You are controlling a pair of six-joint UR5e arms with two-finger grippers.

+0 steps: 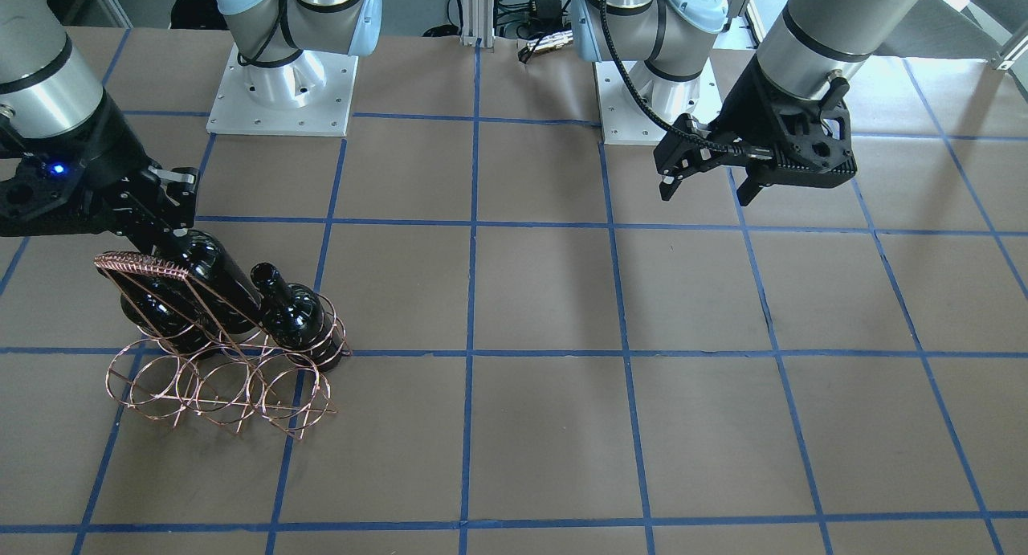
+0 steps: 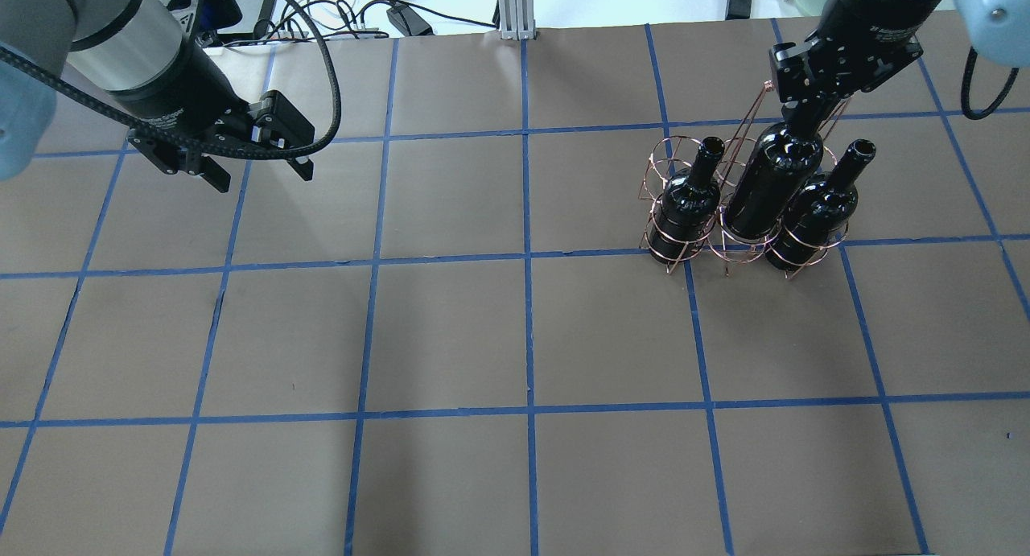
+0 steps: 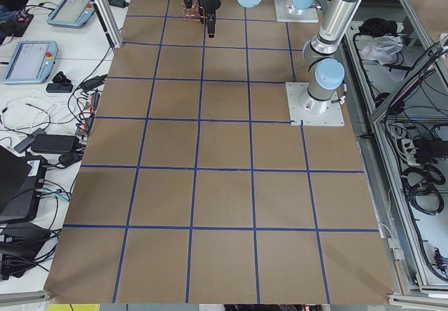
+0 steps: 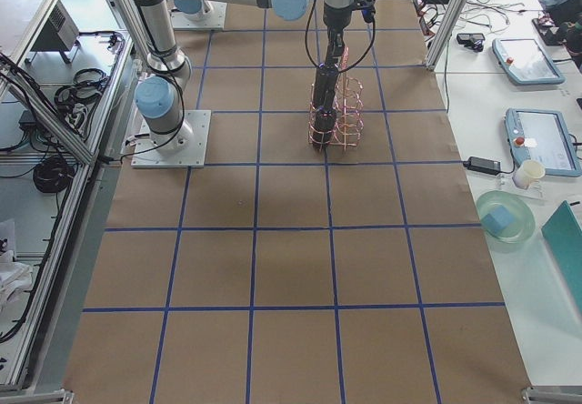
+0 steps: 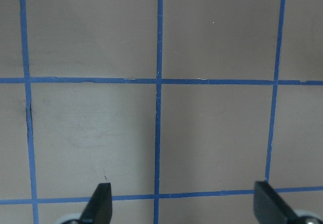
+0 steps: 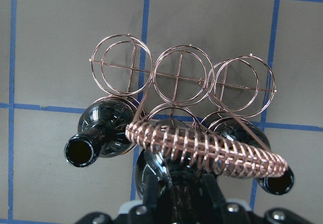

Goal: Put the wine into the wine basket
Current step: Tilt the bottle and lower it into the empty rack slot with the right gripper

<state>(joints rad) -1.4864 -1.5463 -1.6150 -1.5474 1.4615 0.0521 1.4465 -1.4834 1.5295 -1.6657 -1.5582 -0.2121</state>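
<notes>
Silver arms (image 1: 811, 33) with pale-blue joint caps (image 1: 697, 5) and black wrist housings (image 1: 803, 137) — one trailing a ribbed black cable (image 1: 603, 21) — on screw-dotted white base plates (image 1: 241, 113).

Glossy black wine (image 2: 772, 187), copper-coloured wine basket (image 6: 212, 151), brown table (image 2: 451, 331) gridded in blue

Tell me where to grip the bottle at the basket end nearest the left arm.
Take the end bottle by its neck, straight down from above. It stands upright in a ring of the wine basket, so wire girds its body and only the neck rises clear. Stay off the right gripper, shut on the middle bottle.
</notes>
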